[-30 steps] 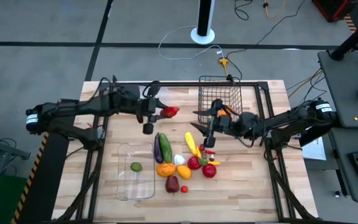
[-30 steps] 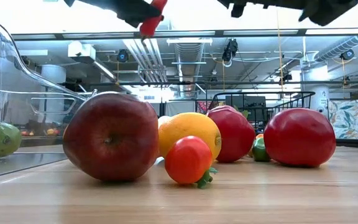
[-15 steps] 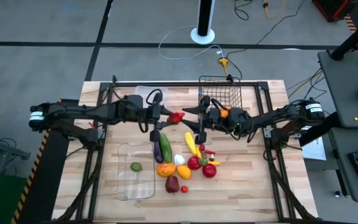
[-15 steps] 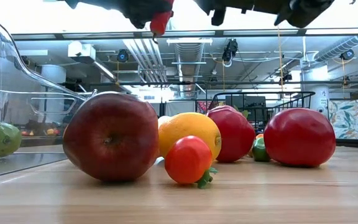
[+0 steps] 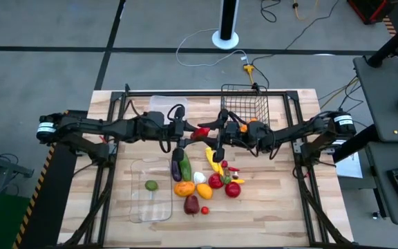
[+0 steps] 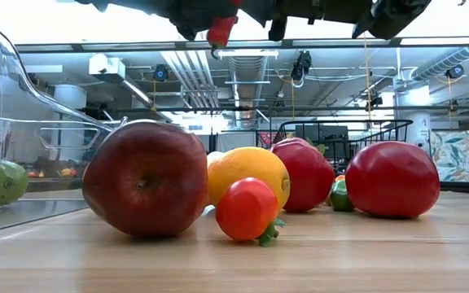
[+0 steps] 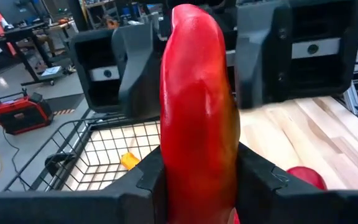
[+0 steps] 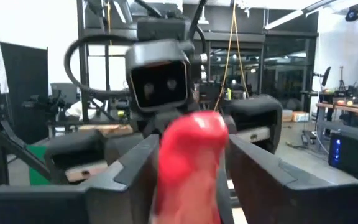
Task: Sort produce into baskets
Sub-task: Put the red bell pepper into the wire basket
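My left gripper (image 5: 188,132) is shut on a red pepper (image 5: 200,131) high above the middle of the table. The pepper also shows in the left wrist view (image 7: 197,106), the right wrist view (image 8: 188,162) and the low view (image 6: 221,28). My right gripper (image 5: 213,137) is open and faces the left one. Its fingers stand on either side of the pepper's free end; I cannot tell whether they touch it. The other produce (image 5: 202,178) lies in a heap on the table. A green fruit (image 5: 150,185) lies in the long clear tray (image 5: 138,207). My left gripper pinches the red pepper's near part (image 7: 194,183) between its two fingers. The fingers come level from the table's left. The pepper sticks out beyond them toward the right gripper, lifted clear of the table.
The black wire basket (image 5: 244,104) stands at the far right with an orange piece inside. A small clear tub (image 5: 159,104) stands at the far middle. An eggplant (image 5: 176,164), a cucumber (image 5: 184,164) and a yellow pepper (image 5: 213,159) lie below the grippers.
My left gripper has carried the red pepper toward the table's right, staying high. My right gripper has gone toward the table's left to meet it, and its open fingers now stand around the pepper's free end.
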Robot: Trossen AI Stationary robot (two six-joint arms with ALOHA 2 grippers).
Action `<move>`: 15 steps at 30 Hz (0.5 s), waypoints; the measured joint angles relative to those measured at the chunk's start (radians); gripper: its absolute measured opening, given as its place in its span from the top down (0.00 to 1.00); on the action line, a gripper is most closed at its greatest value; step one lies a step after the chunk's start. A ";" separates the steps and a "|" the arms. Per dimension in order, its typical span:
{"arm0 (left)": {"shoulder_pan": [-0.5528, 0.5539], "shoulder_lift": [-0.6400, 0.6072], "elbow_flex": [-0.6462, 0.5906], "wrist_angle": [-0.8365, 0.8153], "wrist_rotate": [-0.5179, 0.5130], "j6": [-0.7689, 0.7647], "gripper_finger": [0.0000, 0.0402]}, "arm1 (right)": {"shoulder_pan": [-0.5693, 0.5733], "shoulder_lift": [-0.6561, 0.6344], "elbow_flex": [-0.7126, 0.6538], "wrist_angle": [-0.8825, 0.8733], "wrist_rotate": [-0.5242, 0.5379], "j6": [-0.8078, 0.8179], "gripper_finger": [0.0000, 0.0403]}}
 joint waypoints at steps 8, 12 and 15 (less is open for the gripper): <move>0.000 -0.007 0.001 -0.003 -0.004 0.001 0.63 | 0.000 -0.002 0.000 0.002 0.002 -0.014 0.81; 0.000 -0.008 0.001 -0.005 -0.014 -0.007 0.61 | 0.000 -0.003 0.000 0.002 0.002 -0.015 0.81; 0.000 -0.015 0.002 -0.033 -0.045 -0.009 0.58 | 0.000 -0.006 0.000 -0.003 0.003 -0.005 0.81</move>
